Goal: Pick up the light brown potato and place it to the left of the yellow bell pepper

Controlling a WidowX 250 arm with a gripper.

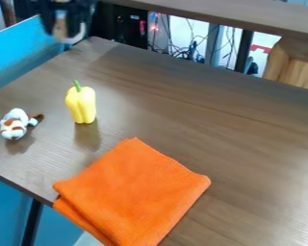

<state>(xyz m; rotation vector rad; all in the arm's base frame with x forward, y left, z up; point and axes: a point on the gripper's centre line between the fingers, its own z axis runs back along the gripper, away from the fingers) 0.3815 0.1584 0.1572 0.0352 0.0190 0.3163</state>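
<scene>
We see the yellow pepper (81,104) upright, stem up; toy (14,126) beside, orange cloth (134,190) nearer us. Claw (68,34) behind; its opening we can't tell.

An orange folded cloth (134,190) lies at the front edge of a brown table (247,129), a yellow toy pepper (83,104) stands beyond it beside a small white-and-brown toy (15,124), and the black gripper (68,37) hangs over the far left corner.

At the upper left, the gripper (69,34) is blurred and cut off by the top edge. The bottom edge crops the orange cloth (134,190), the right edge the table (259,149). The left toy's face (14,127) is too small to tell.
</scene>
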